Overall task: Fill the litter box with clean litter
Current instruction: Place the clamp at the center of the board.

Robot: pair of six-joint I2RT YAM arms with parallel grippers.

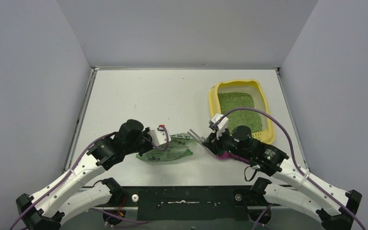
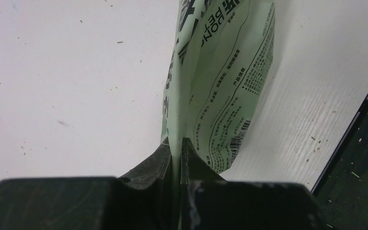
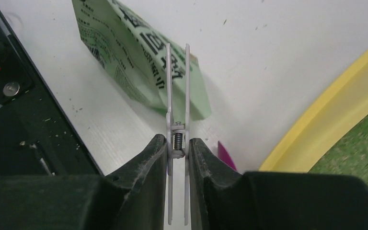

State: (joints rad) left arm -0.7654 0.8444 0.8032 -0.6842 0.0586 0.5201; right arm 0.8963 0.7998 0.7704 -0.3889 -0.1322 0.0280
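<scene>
The yellow litter box point(image 1: 214, 98) stands at the back right, with green clean litter point(image 1: 237, 108) spread inside it. In the right wrist view its rim point(image 3: 330, 115) and litter point(image 3: 364, 148) show at the right. My left gripper point(image 2: 176, 143) is shut on an edge of the light-green printed bag point(image 2: 220, 72), which it holds up above the table point(image 1: 167, 152). My right gripper point(image 3: 178, 141) is shut on a white spring clip point(image 3: 177, 86), whose two long prongs stand apart and point at the bag's end point(image 3: 134, 52). Whether the prongs touch the bag I cannot tell.
A magenta scoop point(image 3: 226, 155) lies on the table under my right gripper, next to the litter box's near end. The black base plate point(image 1: 187, 196) runs along the table's near edge. Grey walls close the table in at the left, right and back.
</scene>
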